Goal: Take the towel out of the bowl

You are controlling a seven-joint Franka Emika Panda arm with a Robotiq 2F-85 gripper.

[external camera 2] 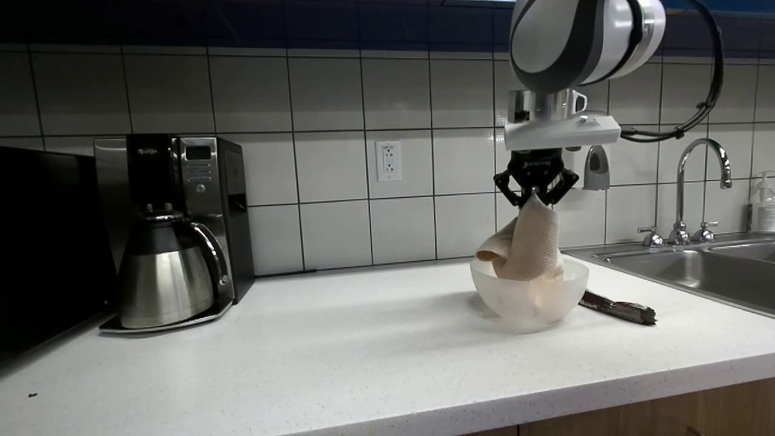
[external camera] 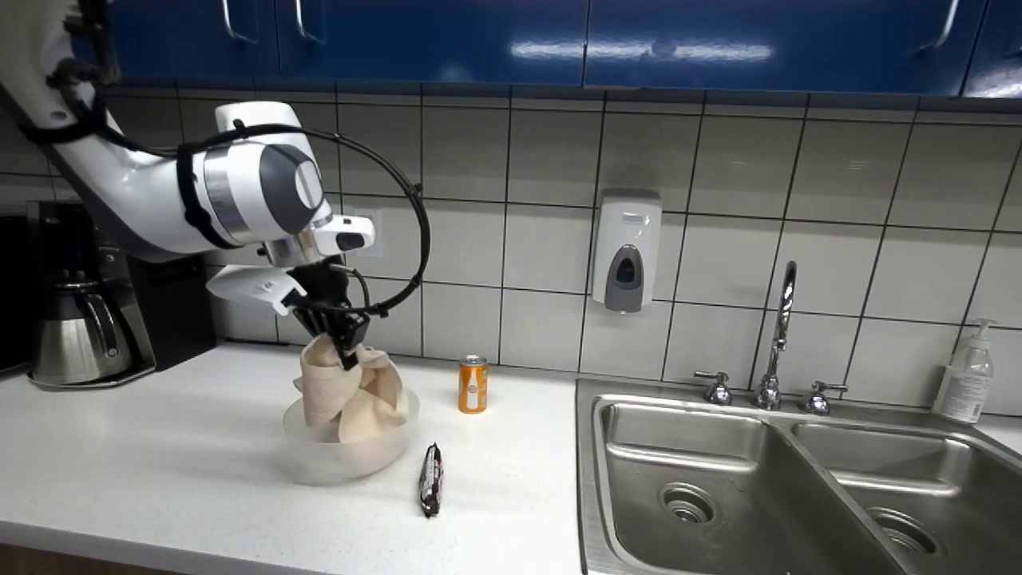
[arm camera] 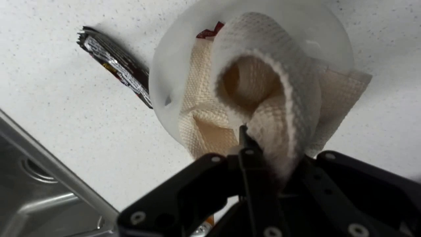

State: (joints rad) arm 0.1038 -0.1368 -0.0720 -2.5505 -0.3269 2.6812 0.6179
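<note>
Your hand (external camera 2: 535, 200) clamps the towel (external camera 2: 533, 245) at its gathered peak, likely for a straight lift, while lower folds sit in the bowl (external camera 2: 499, 295) between the counter's (external camera 2: 363, 357) front and back edges.

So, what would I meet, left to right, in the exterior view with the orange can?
Pot, bowl, packet, can, dispenser, faucet, bottle.
</note>
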